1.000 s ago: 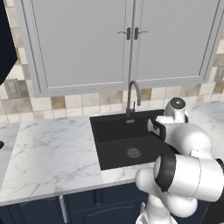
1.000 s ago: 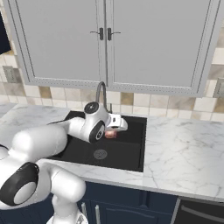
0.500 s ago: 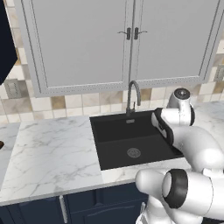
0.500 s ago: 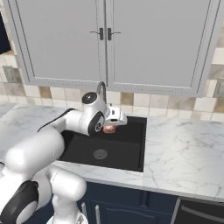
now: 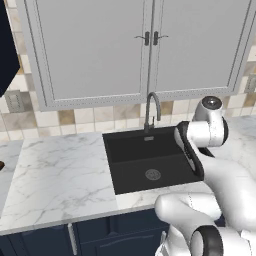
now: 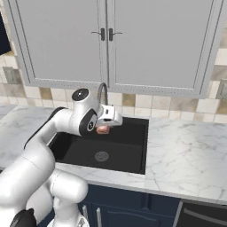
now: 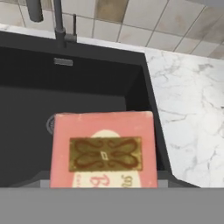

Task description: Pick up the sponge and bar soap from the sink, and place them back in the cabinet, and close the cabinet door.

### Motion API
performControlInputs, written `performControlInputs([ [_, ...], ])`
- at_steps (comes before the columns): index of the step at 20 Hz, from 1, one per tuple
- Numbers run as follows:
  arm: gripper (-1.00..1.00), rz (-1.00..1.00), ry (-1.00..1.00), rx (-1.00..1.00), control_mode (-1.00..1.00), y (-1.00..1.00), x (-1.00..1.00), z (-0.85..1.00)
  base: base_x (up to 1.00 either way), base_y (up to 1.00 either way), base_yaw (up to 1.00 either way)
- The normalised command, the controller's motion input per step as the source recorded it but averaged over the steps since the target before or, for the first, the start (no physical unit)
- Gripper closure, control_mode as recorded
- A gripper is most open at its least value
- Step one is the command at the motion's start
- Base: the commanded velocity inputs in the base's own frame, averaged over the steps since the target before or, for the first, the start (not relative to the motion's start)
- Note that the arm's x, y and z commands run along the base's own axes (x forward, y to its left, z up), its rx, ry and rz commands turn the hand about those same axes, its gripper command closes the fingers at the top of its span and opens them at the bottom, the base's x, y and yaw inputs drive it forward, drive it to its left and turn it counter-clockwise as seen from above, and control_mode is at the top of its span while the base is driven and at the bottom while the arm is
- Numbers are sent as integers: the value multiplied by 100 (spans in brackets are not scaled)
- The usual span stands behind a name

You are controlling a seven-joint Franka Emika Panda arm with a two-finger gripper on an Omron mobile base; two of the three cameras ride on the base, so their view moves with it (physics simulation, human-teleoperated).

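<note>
Hand view, first item: your end effector [image 6: 103, 129] carries the bar soap [image 7: 103, 155], a flat pinkish slab with a gold ornamented label, sitting right against the camera with its broad face toward the lens and its long side running across the picture; the fingers themselves are covered, so you judge them closed on the bar from how it hangs clear above the sink [image 7: 87, 78]. Right base view: the same pinkish bar shows just under the white hand, up near the tap [image 6: 103, 91] and over the back left part of the basin. Sink contents: the round drain [image 6: 101, 156] and bare black floor; you can make out no sponge in it from either side. Surroundings: marble table [image 6: 186, 155] to both sides of the basin, tiled wall behind, light grey wall cabinets [image 6: 106, 44] above with both doors shut. Destination: a dark navy edge, likely the cabinet [image 5: 6, 50], sits at the far upper left of the left base view, so your load lies well to the right of and below where it must go; expect a long leftward, upward carry.
</note>
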Motion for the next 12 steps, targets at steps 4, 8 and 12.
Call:
performControlInputs([
  [4,100,0,0,3,-100,38,-54,22,0,0,0],
  [8,100,0,0,5,-100,46,-46,26,0,0,0],
  [12,100,0,1,7,-100,40,-38,33,0,0,0],
])
